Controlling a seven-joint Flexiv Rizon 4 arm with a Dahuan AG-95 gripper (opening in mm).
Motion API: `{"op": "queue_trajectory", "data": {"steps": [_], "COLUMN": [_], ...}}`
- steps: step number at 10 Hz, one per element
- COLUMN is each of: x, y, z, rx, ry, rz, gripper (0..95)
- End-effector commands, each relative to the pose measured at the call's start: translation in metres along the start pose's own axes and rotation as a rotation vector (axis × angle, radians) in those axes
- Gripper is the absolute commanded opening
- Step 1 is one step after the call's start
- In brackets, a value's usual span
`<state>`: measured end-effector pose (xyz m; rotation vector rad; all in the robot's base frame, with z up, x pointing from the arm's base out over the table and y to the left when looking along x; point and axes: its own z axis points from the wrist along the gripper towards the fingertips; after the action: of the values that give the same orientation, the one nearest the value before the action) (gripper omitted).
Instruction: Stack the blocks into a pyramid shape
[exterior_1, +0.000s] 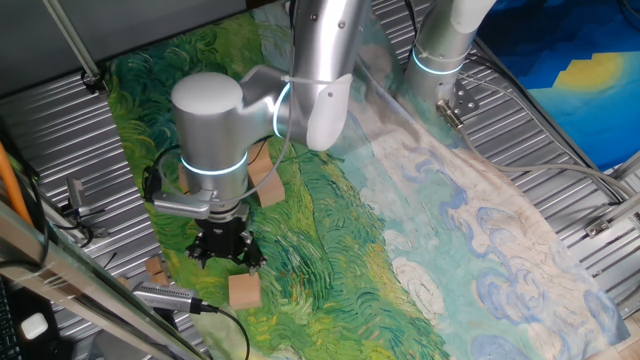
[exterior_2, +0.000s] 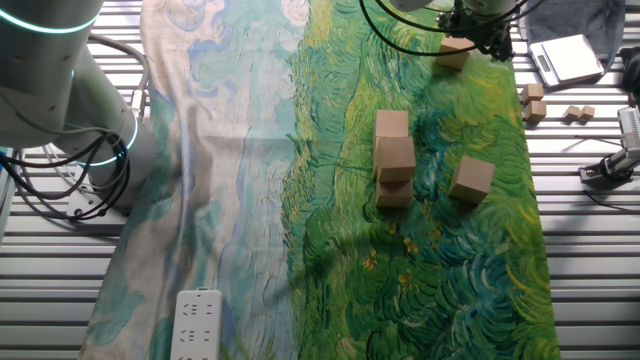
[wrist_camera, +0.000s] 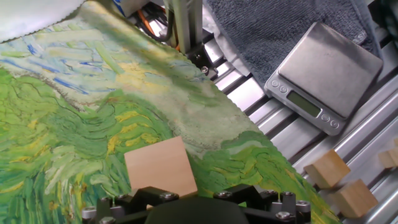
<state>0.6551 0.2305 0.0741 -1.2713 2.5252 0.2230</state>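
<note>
The end effector (wrist_camera: 193, 208) is cut off by the bottom edge in the hand view, so u can't see its fingers or tell if they're open. In one fixed view the arm hides some of the blocks (exterior_1: 266, 181); others are in plain view. In the other fixed view the end effector is half past the top edge & too small to read. The bottom block of the stack (exterior_2: 394, 192) is mostly hidden by the ones on top
</note>
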Motion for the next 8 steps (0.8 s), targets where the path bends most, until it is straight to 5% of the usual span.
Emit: {"op": "queue_trajectory", "data": {"steps": [1, 8], "x": [-0.0001, -0.0001], "y": [0.0, 0.0], "z": [-0.0002, -0.0002], "rx": [0.048, 0.02], "ry": [0.127, 0.145], "rz": [-0.019, -0.048], "gripper": [0.0, 0.0]}}
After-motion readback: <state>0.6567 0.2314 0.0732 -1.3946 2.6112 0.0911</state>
